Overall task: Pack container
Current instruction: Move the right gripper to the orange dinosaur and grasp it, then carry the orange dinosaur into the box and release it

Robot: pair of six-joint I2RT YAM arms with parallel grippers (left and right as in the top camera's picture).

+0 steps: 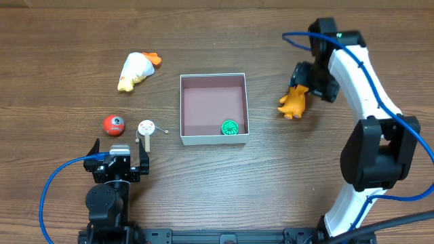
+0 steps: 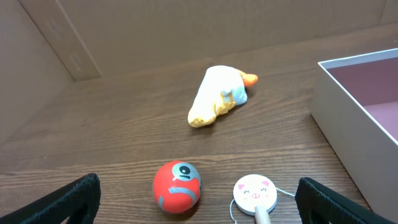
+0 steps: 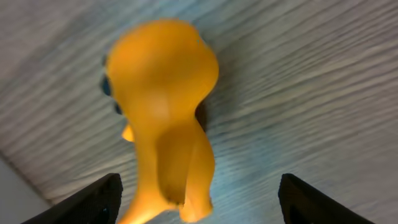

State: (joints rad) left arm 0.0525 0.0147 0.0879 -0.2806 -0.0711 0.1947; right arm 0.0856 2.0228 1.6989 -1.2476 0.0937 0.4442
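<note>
Hidden or unclear: in the right wrist view the picture is blurred. Only the tips of the right gripper (image 3: 200, 198) are seen, at the lower edge, and the orange toy (image 3: 165, 93) is cut off at the bottom. From overhead this gripper is partly masked by its own arm. In the left wrist view only a corner of the container (image 2: 348, 124) is seen at the right edge, and the handle of the pig-face disc (image 2: 254, 191) is cut off below.

The container is a shallow square box with thin white walls and a dull pinkish-brown floor. It is set near the table's middle, between the two arms. A small green round item (image 1: 230, 127) is seen inside, against the near wall towards the right corner. This item is shown only overhead.

The jaws of the right gripper are spread wide, with the orange toy lying on the table beneath and between them; no contact is visible.

The jaws of the left gripper (image 1: 119, 144) are spread apart and empty, just short of the red ball (image 2: 178, 186) and the disc. The yellow-white plush (image 2: 219, 94) lies farther off.
</note>
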